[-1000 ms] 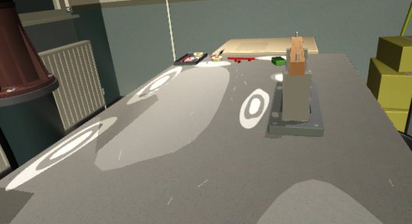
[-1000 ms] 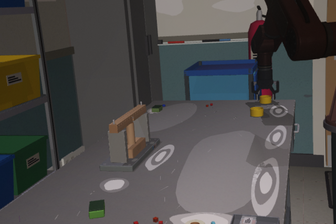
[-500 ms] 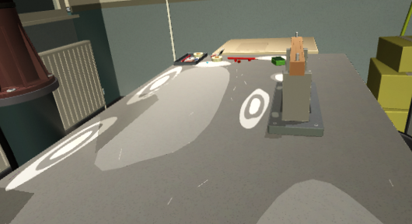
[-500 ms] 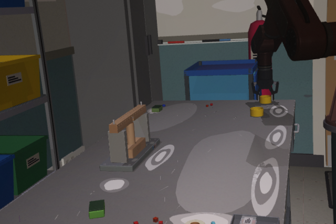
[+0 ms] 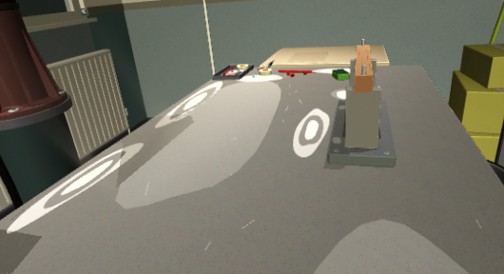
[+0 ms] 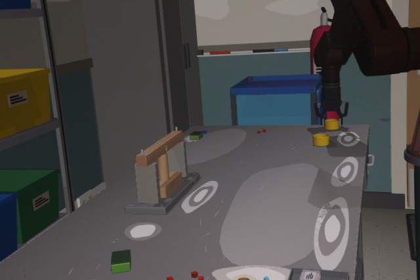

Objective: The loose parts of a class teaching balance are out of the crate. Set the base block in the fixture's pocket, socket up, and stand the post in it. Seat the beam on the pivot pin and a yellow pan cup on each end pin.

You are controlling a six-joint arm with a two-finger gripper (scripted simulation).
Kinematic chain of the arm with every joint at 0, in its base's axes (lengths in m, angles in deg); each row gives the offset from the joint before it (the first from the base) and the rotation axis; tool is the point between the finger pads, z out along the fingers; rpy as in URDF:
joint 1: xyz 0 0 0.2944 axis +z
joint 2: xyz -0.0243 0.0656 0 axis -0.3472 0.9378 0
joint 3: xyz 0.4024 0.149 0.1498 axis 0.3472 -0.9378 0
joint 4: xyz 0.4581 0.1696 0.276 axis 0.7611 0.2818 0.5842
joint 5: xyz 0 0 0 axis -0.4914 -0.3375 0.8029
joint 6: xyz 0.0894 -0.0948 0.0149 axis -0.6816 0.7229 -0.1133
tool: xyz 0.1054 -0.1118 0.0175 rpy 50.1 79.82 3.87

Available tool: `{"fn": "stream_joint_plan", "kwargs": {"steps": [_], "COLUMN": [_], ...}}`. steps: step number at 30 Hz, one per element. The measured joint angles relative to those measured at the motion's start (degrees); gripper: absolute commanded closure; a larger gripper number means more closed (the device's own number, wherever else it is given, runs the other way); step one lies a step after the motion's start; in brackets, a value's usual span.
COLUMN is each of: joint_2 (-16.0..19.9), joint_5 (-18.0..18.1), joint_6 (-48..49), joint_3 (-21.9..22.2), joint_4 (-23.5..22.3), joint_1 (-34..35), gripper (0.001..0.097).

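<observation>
A yellow pan cup (image 6: 331,124) sits at the far right corner of the table, and my gripper (image 6: 331,118) is open above it. A second yellow pan cup (image 6: 321,139) stands on the table just in front of it. Across the table the grey fixture (image 6: 162,191) (image 5: 362,133) holds the wooden base block (image 6: 170,183) with the post (image 6: 163,168) standing in it. The wooden beam (image 6: 159,148) (image 5: 363,68) lies across the top of the post, a bare pin at each end.
A blue bin (image 6: 274,100) stands behind the table's far edge near the arm. Green blocks (image 6: 121,261) (image 6: 196,135), small red pieces (image 6: 261,131) and a tray of tape rolls (image 5: 233,71) lie scattered on the table. Shelves with bins line the left wall.
</observation>
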Motion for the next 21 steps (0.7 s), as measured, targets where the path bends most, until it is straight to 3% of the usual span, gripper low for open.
{"fn": "stream_joint_plan", "kwargs": {"steps": [6, 21], "joint_2": [0.0, -0.6], "joint_5": [0.0, -0.5], "joint_6": [0.0, 0.0], "joint_3": [0.0, -0.3], "joint_4": [0.0, 0.0], "joint_1": [0.0, 0.0], "gripper": [0.0901, 0.0901]}}
